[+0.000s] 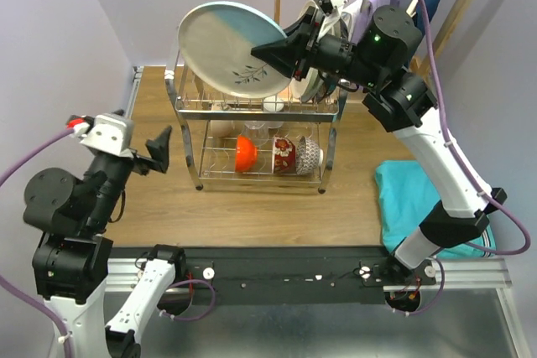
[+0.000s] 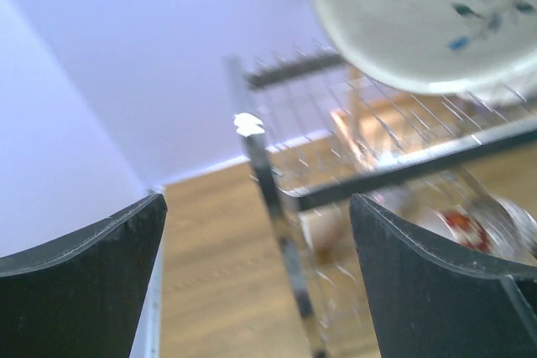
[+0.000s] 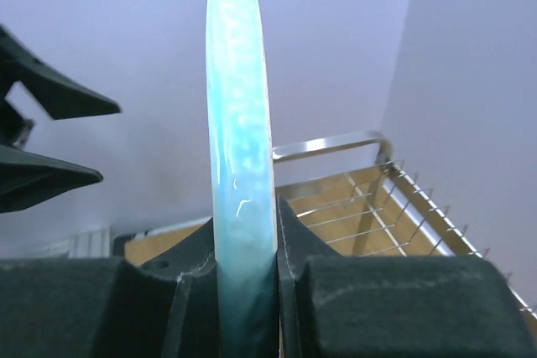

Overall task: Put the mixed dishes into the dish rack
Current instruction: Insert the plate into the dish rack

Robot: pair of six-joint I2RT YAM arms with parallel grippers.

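- Top view: The right gripper (image 1: 289,58) is clamped on the rim of the light blue plate (image 1: 228,46). It holds the plate up in the air, tipped, over the left part of the dish rack (image 1: 198,175). The plate is not in the rack yet.
- Top view: On the bottom shelf lie an orange bowl (image 1: 246,153), a red-patterned bowl (image 1: 284,155) and a blue-white bowl (image 1: 310,155). More dishes stand at the right end of the top shelf, partly hidden by the arm.
- Top view: The left gripper (image 1: 159,150) hangs just left of the rack with its fingers wide apart and nothing in them. A teal cloth (image 1: 411,199) lies on the table (image 1: 252,215) at the right.
- Left wrist view: The two black fingers (image 2: 92,249) stand far apart and hold nothing. Past them are the rack's shiny corner post (image 2: 273,182) and the plate (image 2: 419,14) above it. The picture is blurry.
- Right wrist view: The plate (image 3: 239,140) is seen edge-on, standing straight up. The pads (image 3: 336,299) squeeze it from both sides. The top shelf wires (image 3: 369,199) lie below and to the right.
- To do this step well, I think the plate should be turned upright. Then line its edge up with a free gap between the upright wires and lower it slowly.
- Let go only when the bottom edge sits in the gap, so the plate does not tip or bump the other dishes.
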